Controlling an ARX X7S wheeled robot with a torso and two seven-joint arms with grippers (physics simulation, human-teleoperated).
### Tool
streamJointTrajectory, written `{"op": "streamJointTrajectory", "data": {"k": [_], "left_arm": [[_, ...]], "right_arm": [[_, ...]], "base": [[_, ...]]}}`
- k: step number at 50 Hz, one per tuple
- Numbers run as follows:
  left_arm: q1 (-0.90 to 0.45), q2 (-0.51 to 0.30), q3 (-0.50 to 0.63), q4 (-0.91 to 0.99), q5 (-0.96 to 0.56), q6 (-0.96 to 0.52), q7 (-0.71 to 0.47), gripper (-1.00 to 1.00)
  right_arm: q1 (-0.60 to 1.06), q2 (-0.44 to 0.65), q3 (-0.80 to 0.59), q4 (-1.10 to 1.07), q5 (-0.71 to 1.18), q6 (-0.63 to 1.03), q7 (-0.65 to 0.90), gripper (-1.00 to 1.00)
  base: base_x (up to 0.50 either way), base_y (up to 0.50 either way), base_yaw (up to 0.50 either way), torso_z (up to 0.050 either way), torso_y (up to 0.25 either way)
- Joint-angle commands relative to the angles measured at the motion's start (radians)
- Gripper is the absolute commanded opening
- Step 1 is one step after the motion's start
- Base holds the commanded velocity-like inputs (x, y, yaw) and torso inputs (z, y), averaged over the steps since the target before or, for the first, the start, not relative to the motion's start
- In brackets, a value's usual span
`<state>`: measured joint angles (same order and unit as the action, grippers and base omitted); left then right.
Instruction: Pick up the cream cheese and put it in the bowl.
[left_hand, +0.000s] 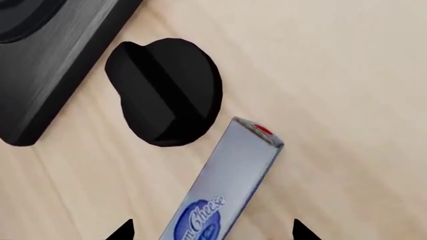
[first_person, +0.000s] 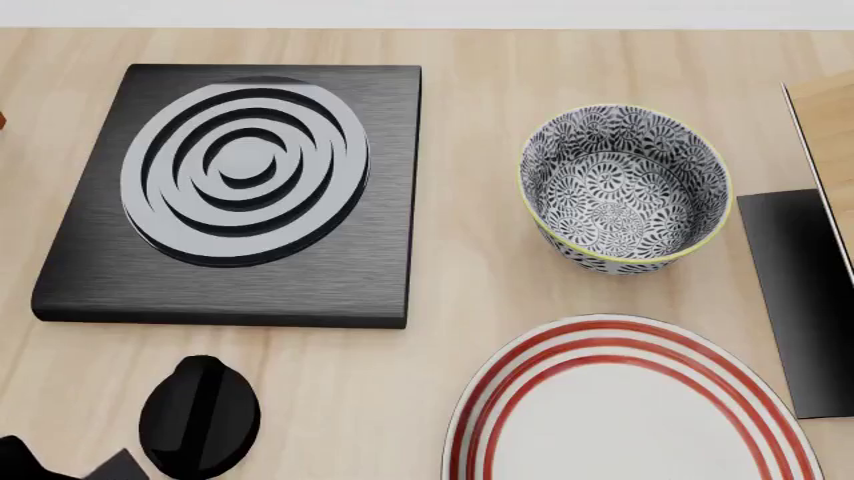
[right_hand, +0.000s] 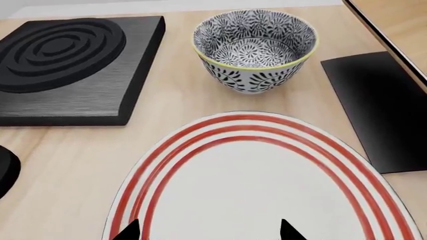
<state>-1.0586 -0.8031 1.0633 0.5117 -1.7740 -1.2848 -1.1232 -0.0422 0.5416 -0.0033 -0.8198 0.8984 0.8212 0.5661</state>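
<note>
Only our left wrist camera catches the cream cheese (left_hand: 230, 187)!
It lies on the table beside the black knob (left_hand: 165, 92), between our spread left gripper (left_hand: 212, 231) tips; the bowl (first_person: 623, 188) sits well apart, right gripper (right_hand: 210, 231) spread over the plate (right_hand: 260, 185).

Left tool (left_hand: 212, 231): only its two dark fingertips (left_hand: 123, 231) show in the wrist view, spread wide, straddling the near end of the cream cheese (left_hand: 230, 185) without visible contact. Right tool (right_hand: 208, 232): fingertips (right_hand: 288, 231) likewise spread apart, holding nothing, poised over the near part of the plate (right_hand: 200, 135).
</note>
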Motion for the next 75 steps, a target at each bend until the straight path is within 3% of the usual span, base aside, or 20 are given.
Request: {"op": "streamJointTrajectory", "data": {"k": [1, 12, 25, 42, 43, 65, 75], "left_arm": [[0.005, -0.007, 0.002, -0.014, 0.034, 0.004, 0.033, 1.00], [0.034, -0.008, 0.010, -0.018, 0.109, 0.022, 0.083, 1.00], [0.012, -0.009, 0.019, -0.036, 0.071, 0.013, 0.056, 1.00], [0.045, -0.008, 0.031, -0.068, 0.154, 0.041, 0.133, 1.00], [0.044, -0.007, 0.032, -0.066, 0.152, 0.038, 0.132, -1.00], [0.032, 0.006, 0.048, -0.029, 0.119, 0.031, 0.089, -1.00], [-0.011, -0.001, 0.048, 0.057, -0.010, 0.034, -0.033, -1.00]], "right_arm": [[0.005, 0.002, -0.007, 0.001, 0.004, 0.000, 0.006, 1.00], [0.006, 0.008, -0.010, -0.003, 0.000, -0.007, 0.006, 1.00], [-0.004, 0.013, -0.010, -0.008, 0.001, -0.019, 0.004, 1.00], [-0.009, 0.016, -0.022, -0.001, -0.008, -0.032, 0.002, 1.00], [-0.007, 0.016, -0.024, -0.002, -0.010, -0.030, 0.005, 1.00], [-0.008, 0.018, -0.039, 0.003, -0.009, -0.041, 0.002, 1.00], [-0.007, 0.023, -0.032, 0.005, 0.003, -0.045, 0.004, 1.00]], "base": [[0.00, 0.00, 0.00, 0.000, 0.000], [0.00, 0.00, 0.00, 0.000, 0.000], [0.00, 0.00, 0.00, 0.000, 0.000], [0.00, 0.00, 0.00, 0.000, 0.000], [0.00, 0.00, 0.00, 0.000, 0.000], [0.00, 0.00, 0.00, 0.000, -0.002], [0.00, 0.00, 0.00, 0.000, 0.000]]}}
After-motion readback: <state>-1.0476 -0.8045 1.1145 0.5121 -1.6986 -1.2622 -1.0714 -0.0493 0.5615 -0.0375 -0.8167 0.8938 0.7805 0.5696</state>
